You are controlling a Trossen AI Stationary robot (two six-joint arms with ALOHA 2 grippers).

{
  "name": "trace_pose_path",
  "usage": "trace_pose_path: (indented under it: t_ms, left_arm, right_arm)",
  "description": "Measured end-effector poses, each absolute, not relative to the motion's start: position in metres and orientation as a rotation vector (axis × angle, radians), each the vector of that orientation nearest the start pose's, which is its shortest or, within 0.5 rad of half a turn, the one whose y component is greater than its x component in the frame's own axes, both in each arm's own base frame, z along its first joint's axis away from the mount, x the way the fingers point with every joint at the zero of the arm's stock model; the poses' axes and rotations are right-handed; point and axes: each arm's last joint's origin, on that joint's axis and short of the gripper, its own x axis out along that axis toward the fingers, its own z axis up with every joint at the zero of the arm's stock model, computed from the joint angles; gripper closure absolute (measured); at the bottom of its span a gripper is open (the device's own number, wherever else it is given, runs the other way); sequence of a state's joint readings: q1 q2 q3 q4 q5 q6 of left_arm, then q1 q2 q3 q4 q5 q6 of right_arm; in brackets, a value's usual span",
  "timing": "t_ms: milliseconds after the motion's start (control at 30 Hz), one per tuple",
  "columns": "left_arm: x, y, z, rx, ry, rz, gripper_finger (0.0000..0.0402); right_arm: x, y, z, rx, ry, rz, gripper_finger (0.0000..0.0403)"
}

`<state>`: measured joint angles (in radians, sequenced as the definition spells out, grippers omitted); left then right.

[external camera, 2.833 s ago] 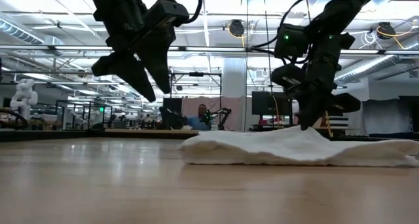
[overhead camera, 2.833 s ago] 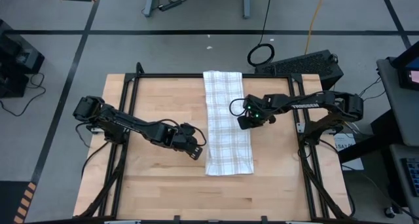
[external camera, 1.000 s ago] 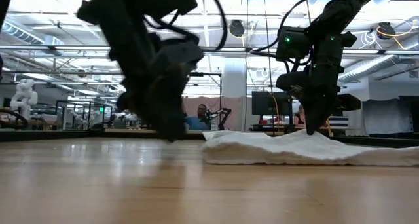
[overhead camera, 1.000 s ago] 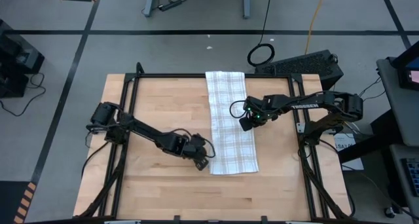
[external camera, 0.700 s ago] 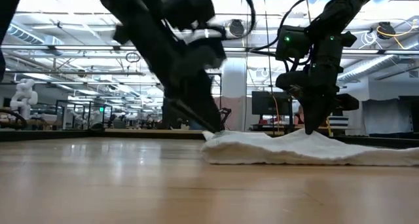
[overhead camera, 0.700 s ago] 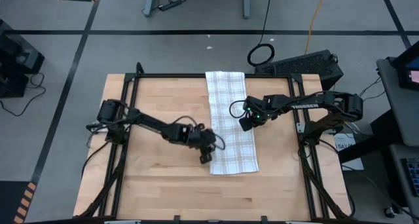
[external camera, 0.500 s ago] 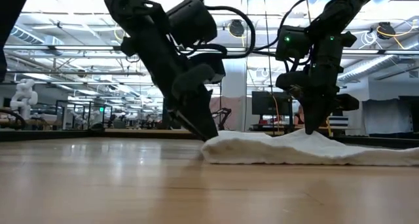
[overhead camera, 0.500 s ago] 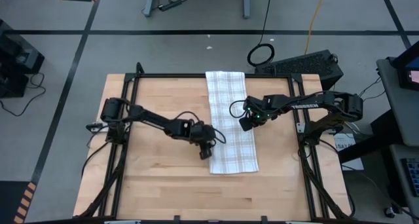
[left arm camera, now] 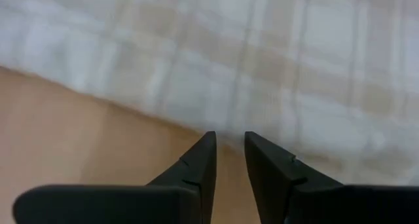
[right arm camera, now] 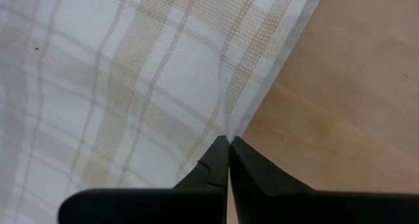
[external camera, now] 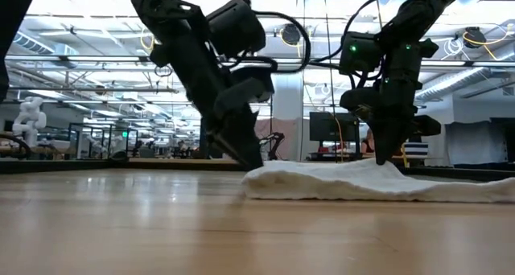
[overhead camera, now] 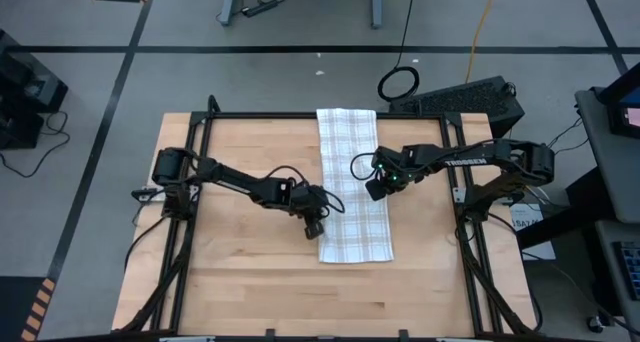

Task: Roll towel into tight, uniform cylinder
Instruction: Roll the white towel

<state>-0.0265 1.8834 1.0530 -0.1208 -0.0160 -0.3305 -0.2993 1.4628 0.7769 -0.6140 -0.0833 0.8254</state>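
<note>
The towel point(overhead camera: 350, 182), white with a beige check, lies flat as a long strip from the table's far edge toward the near edge. In the low view the towel point(external camera: 362, 182) is a low, rumpled band. My left gripper point(overhead camera: 314, 229) slants down at the strip's left edge near its near end. In the left wrist view its fingertips point(left arm camera: 229, 137) stand a narrow gap apart right at that edge; whether they touch the cloth I cannot tell. My right gripper point(overhead camera: 374, 191) is shut on the strip's right edge, about midway along. My right gripper pinches the towel's right edge point(right arm camera: 230, 127) between its two shut fingertips, coming steeply from above. Creases in the cloth run to the tips. In the low view the cloth rises in a small peak point(external camera: 385, 164) under the fingers, and the rest lies on the table.
Black frame rails point(overhead camera: 200, 162) run along the table's left and right sides. Bare wood point(overhead camera: 240, 272) lies left of and in front of the towel. A black box point(overhead camera: 460, 97) and a cable loop sit on the floor beyond the far right corner.
My left gripper has gone from the bare wood toward the table's far edge and right, up to the towel's left edge, rolling its wrist on the way. The towel's near left end now lies a little farther right. My right gripper has kept still.
</note>
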Motion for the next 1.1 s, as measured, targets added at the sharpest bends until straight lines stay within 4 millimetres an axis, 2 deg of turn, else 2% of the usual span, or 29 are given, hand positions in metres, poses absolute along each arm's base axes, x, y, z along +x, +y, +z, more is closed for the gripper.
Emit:
trace_pose_path:
  t_ms: [233,400,600,833,1100]
  left_arm:
    - [0.363,-0.014,0.133,-0.348,0.998,0.085,0.0317]
    - [0.368,-0.023,0.135,-0.339,0.951,0.023,0.0317]
    - [0.371,-0.024,0.13,-0.318,0.933,0.089,0.0317]
    - [0.36,-0.02,0.128,-0.518,1.039,0.235,0.0317]
    - [0.357,-0.03,0.135,-0.622,1.035,0.259,0.0317]
  right_arm:
    - [0.234,-0.069,0.164,0.955,1.159,-0.702,0.0403]
    - [0.234,-0.069,0.164,0.955,1.158,-0.693,0.0403]
    - [0.236,-0.07,0.164,0.954,1.146,-0.688,0.0403]
    - [0.235,-0.069,0.164,0.96,1.147,-0.69,0.0403]
    - [0.236,-0.069,0.164,0.963,1.145,-0.691,0.0403]
